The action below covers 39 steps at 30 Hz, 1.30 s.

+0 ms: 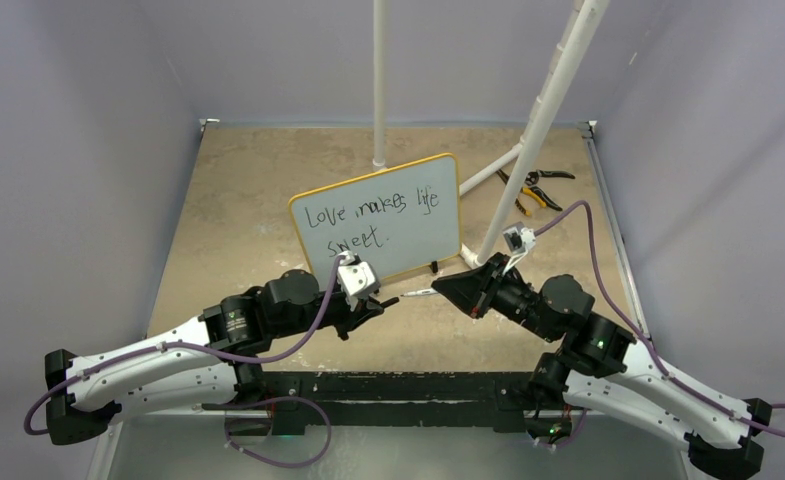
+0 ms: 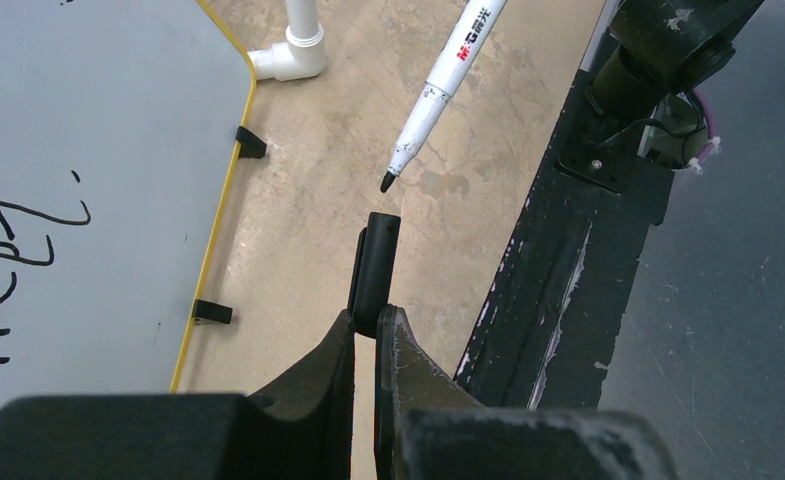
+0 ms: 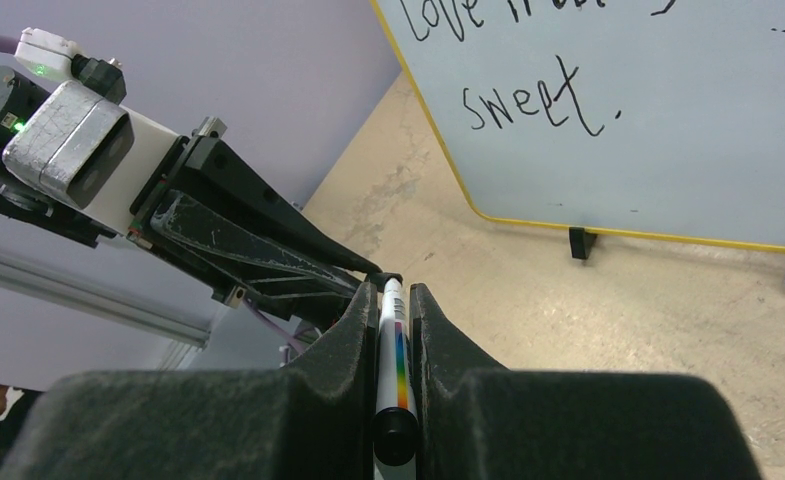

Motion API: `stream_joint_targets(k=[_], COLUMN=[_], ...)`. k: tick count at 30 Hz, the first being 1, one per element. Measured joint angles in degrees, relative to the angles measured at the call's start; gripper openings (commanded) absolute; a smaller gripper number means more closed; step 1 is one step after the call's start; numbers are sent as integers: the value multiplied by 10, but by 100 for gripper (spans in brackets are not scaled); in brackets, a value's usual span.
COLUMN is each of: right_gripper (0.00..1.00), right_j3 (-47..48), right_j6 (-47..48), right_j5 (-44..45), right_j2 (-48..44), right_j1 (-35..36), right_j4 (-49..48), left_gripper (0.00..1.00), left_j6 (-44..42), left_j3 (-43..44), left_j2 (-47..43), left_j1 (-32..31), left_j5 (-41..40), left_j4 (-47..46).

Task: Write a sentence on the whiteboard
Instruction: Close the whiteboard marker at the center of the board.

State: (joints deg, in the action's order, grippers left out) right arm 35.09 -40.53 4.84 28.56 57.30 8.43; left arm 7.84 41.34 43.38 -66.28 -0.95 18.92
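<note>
Closest to you, your left gripper (image 2: 373, 325) has its jaws pressed together on a small black cap (image 2: 376, 262). The cap sticks straight out past the fingertips, its long axis in line with the fingers.

Your right gripper (image 3: 393, 300) is pinched on the marker (image 3: 393, 350), the barrel lying lengthwise between the fingers with the bare tip pointing toward the left arm. From the left wrist, that tip hangs just beyond the cap's free end and a little to its right — near, but not touching. The marker's axis slants in from the upper right and is not lined up with the cap.

That is the relation to mind. The cap lies directly ahead of the tip, and I would judge that the two axes need to be brought into line before you close the gap. The two grippers meet nose to nose, so neither arm is clearly the nearer one.

Just beyond both grippers the whiteboard (image 1: 380, 218) stands tilted back on its little black feet on the table (image 1: 238, 220), slightly nearer the left gripper. It reads "Love makes life sweet." with a full stop — so the writing looks finished to me.

Farther back are white pipes (image 1: 379, 80) and a pair of pliers (image 1: 533, 188).
</note>
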Motion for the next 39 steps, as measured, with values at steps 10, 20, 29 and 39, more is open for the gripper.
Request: stream_joint_targets(k=[10, 20, 29, 39], right_gripper=[0, 0, 0, 0], right_j3=[0, 0, 0, 0], right_j6=[0, 0, 0, 0], right_j5=[-12, -21, -31, -50], right_j2=[14, 18, 19, 32], right_j1=[0, 0, 0, -7], right_j4=[-2, -3, -8, -33], left_gripper=[0, 0, 0, 0], left_j6=[0, 0, 0, 0], left_j3=[0, 0, 0, 0], left_j2=[0, 0, 0, -10], left_j1=[0, 0, 0, 0], left_j5=[2, 2, 3, 5], left_j4=[0, 0, 0, 2])
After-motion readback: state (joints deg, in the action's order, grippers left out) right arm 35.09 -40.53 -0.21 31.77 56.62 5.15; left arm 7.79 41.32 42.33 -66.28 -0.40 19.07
